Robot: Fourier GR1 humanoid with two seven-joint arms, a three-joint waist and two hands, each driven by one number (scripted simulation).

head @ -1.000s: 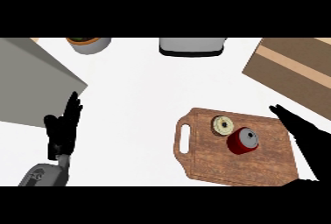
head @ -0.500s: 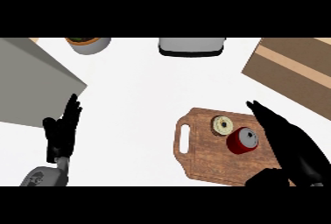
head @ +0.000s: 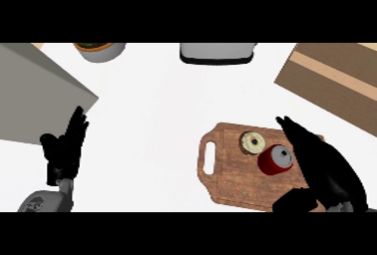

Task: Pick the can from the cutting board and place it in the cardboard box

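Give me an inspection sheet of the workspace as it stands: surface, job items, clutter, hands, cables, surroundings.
Surface: white counter, wooden cutting board at right with its handle slot to the left.
Job's things: red can upright on the board, not yet gripped; cardboard box at upper right, beyond the board.
Clutter: round pale item on the board beside the can; bowl at top left; grey appliance at top centre.
Hands: right hand open, fingers straight, right beside the can; left hand open, resting at lower left.
Cables: nothing seen.
Surroundings: grey slab at left edge.
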